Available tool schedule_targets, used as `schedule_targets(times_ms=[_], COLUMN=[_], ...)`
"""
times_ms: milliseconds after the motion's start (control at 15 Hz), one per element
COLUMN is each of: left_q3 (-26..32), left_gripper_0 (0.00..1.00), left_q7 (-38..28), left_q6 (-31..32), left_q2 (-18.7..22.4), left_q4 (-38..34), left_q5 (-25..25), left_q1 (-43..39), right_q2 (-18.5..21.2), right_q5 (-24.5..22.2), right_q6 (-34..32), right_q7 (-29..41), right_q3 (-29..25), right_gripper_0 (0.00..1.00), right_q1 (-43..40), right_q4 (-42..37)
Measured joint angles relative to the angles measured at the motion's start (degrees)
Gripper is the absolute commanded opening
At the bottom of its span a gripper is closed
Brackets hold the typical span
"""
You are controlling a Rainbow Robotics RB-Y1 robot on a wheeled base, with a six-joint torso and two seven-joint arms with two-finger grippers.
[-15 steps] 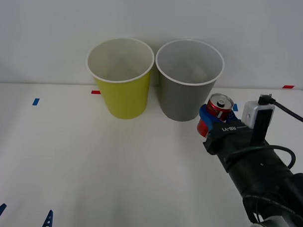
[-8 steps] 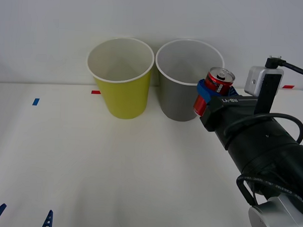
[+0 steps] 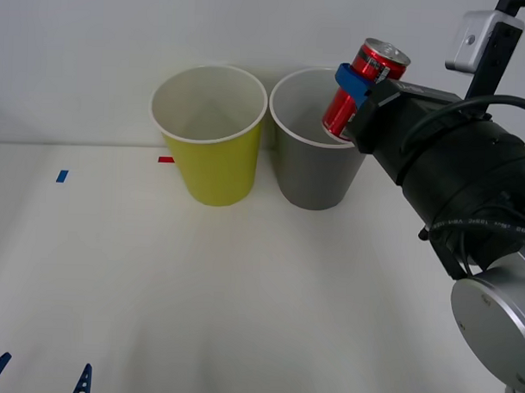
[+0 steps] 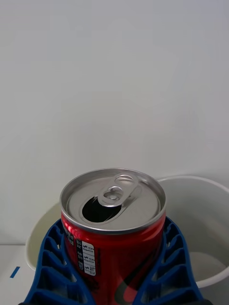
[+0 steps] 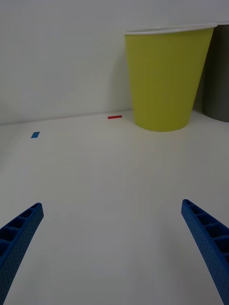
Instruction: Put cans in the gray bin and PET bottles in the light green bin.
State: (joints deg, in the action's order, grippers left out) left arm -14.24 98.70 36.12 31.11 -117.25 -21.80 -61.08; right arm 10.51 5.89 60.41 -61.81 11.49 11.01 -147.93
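Observation:
A small red can with a silver top hangs tilted in the air, over the right side of the gray bin's rim. My right gripper is shut on the can, one blue finger showing on its left side. In the right wrist view the can sits between both ribbed fingers, its tab opening facing up. The light green bin stands just left of the gray one, also seen as the light green bin in the left wrist view. My left gripper rests open low at the near left.
Both bins stand against the white back wall, nearly touching. Small red tape and blue tape marks lie on the white table. The wide tabletop in front of the bins is bare. My right arm's bulky black body fills the right side.
My right arm has lifted the can from beside the gray bin up and back to above its right rim. The left arm has stayed still.

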Motion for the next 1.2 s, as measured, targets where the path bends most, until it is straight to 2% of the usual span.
schedule_targets(times_ms=[133,400,600,733,1200], left_q3=[0.00,0.00,0.00,0.00,0.00], left_gripper_0=[1.00,1.00,1.00,1.00,1.00], left_q7=[0.00,0.00,0.00,0.00,0.00], left_q6=[0.00,0.00,0.00,0.00,0.00], left_q2=[0.00,0.00,0.00,0.00,0.00], left_q4=[0.00,0.00,0.00,0.00,0.00], left_q5=[0.00,0.00,0.00,0.00,0.00], left_q1=[0.00,0.00,0.00,0.00,0.00], right_q2=[-0.34,-1.48,-2.49,-2.37,-0.10], right_q5=[3.87,8.78,9.18,9.51,9.77], right_q6=[0.07,0.13,-0.22,-1.80,-12.34], right_q7=[-1.29,-10.10,-14.33,-14.64,-16.60], right_q3=[-3.18,-7.83,-9.31,-9.46,-9.77], right_gripper_0=[0.00,0.00,0.00,0.00,0.00], right_q1=[2.84,6.93,10.20,11.66,15.34], right_q4=[2.19,7.44,12.33,15.34,27.39])
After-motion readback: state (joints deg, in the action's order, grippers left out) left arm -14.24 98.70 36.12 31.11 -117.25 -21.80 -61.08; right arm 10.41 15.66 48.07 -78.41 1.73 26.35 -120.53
